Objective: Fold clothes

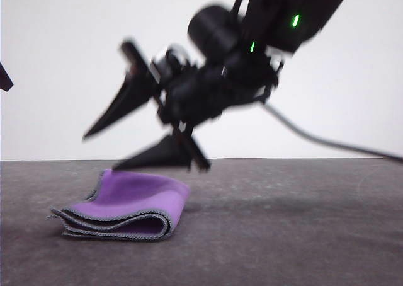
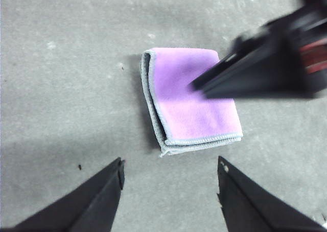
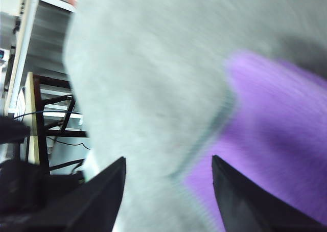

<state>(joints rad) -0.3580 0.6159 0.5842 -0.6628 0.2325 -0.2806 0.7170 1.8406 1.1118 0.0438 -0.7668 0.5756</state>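
Lab-like room, bare grey table (image 1: pixel 302 235), plain white wall (image 1: pixel 56 40), metal racking (image 3: pixel 46 43)

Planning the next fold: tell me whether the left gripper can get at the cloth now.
Probably yes, partly. The left gripper is open above the folded cloth, but the right gripper hangs over its far part; the near edge looks free.

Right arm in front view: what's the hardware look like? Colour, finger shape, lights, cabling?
All black. The right gripper has two long, tapered, wedge-shaped fingers ending in points. Two small green lights glow on the wrist housing, and a dark cable trails from it. The left gripper has the same black pointed fingers.
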